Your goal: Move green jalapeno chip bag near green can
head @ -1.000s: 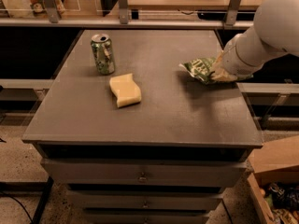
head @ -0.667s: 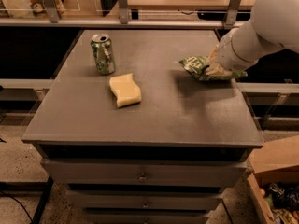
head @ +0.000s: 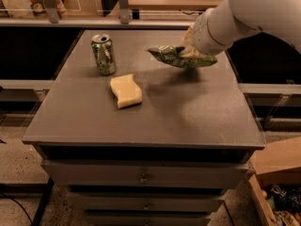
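The green jalapeno chip bag (head: pixel 175 56) is crinkly and shiny and hangs in the air above the right rear of the grey table (head: pixel 188 112), casting a shadow below it. My gripper (head: pixel 188 47) is shut on the bag's right part, at the end of the white arm (head: pixel 244 13) that comes in from the upper right; the arm hides most of the fingers. The green can (head: pixel 104 54), green-and-white with a silver top, stands upright at the table's left rear, well to the left of the bag.
A pale yellow wavy sponge block (head: pixel 125 91) lies between the can and the table's middle. Drawers (head: pixel 143 177) sit under the tabletop. A cardboard box (head: pixel 277 182) with clutter stands on the floor at the lower right. Shelving runs behind the table.
The gripper has lifted the chip bag off the table and carried it left and up, toward the can. The can and sponge have not moved.
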### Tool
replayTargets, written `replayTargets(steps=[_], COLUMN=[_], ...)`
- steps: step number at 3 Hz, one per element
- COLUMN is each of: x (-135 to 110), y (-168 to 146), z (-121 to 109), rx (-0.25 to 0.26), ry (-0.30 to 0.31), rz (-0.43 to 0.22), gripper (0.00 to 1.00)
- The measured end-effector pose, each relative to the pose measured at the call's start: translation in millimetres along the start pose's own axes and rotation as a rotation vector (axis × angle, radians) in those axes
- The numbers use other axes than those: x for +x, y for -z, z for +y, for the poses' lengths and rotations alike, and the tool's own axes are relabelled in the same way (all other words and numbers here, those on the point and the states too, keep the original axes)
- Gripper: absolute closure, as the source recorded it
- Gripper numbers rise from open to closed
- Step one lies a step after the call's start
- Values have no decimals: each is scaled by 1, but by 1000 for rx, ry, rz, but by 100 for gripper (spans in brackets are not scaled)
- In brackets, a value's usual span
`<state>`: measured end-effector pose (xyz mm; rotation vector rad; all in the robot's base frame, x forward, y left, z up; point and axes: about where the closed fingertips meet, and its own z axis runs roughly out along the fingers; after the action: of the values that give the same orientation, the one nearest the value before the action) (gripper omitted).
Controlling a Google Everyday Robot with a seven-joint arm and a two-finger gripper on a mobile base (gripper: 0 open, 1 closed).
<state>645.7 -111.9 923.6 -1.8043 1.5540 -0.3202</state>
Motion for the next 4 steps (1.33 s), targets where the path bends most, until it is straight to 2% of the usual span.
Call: replayTargets(steps=[1, 2, 3, 4], x=[-34, -62, -89, -105], y=[-18, -43, -61, -72], z=[-18, -26, -27, -24], rx=[19, 6, -8, -23], ry=[40, 55, 79, 92], rz=[-50, -86, -114, -134], gripper=[100, 83, 59, 36])
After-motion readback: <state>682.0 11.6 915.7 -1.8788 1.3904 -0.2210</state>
